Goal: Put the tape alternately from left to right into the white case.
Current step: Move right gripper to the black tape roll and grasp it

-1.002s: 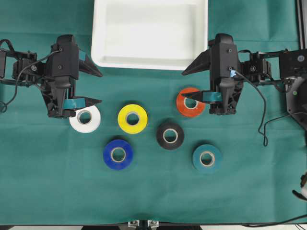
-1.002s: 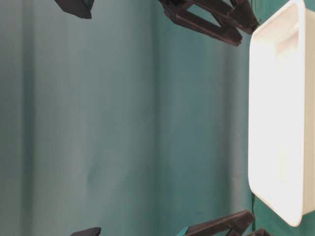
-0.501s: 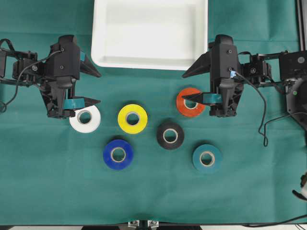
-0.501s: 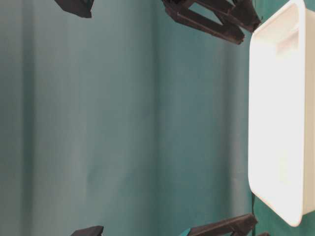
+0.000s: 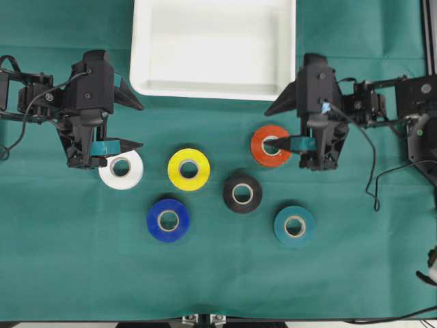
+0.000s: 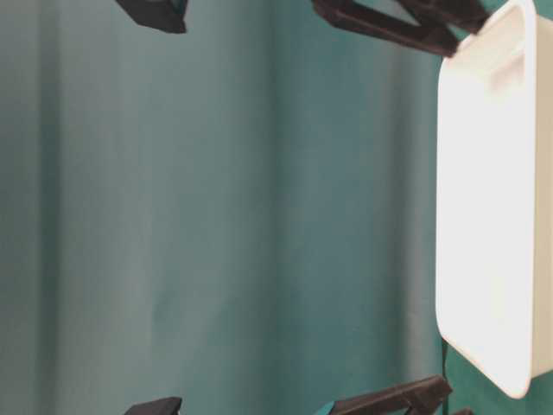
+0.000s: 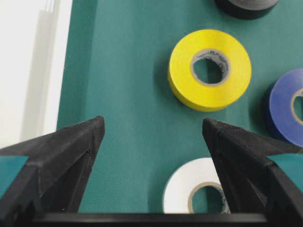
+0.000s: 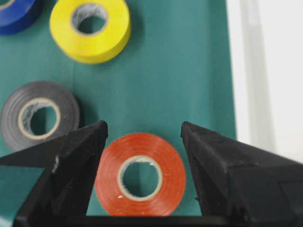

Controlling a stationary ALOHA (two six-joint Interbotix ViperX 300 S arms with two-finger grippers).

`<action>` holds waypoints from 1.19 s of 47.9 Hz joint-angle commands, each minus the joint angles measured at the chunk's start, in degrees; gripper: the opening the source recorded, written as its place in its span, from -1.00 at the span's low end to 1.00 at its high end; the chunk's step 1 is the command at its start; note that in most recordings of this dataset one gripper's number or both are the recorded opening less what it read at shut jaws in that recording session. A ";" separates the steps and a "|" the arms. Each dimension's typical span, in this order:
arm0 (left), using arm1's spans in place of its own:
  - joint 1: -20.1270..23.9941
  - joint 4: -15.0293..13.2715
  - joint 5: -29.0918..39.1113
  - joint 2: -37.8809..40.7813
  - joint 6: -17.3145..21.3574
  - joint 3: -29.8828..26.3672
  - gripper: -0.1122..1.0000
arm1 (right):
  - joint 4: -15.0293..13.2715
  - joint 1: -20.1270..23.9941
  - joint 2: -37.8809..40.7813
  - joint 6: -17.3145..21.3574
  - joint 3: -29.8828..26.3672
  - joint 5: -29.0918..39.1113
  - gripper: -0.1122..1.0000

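Orange tape lies flat below the white case, bracketed by the right gripper, its jaws spread to straddle it. Across the cloth, the left gripper hangs spread near the white tape, likely awaiting its turn.

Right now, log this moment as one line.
left gripper: open, beside white roll | right gripper: open, over orange roll | white case: no tape
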 commanded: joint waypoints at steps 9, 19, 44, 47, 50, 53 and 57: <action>0.18 0.00 -0.26 -0.35 0.00 -1.32 0.27 | 0.00 2.72 4.22 0.97 -3.34 -0.53 0.50; 0.09 0.00 -0.26 0.00 0.00 -1.23 0.28 | -0.09 4.39 7.91 3.60 -5.71 -0.62 0.50; 0.09 0.00 -0.26 1.32 0.00 -1.41 0.27 | 0.00 8.17 14.41 6.50 -8.53 -2.37 0.50; 0.09 0.00 -0.26 1.32 0.00 -1.41 0.27 | -0.09 8.35 15.21 6.50 -8.88 -2.64 0.50; 0.09 0.00 -0.26 1.32 0.00 -1.41 0.27 | 0.00 8.44 16.00 6.50 -9.05 -2.64 0.50; 0.09 0.00 -0.26 1.32 0.00 -1.32 0.27 | -0.09 8.44 16.61 6.50 -9.14 -2.64 0.50; 0.09 0.00 -0.26 1.23 0.00 -1.23 0.27 | -0.09 8.44 17.58 6.50 -9.14 -2.72 0.51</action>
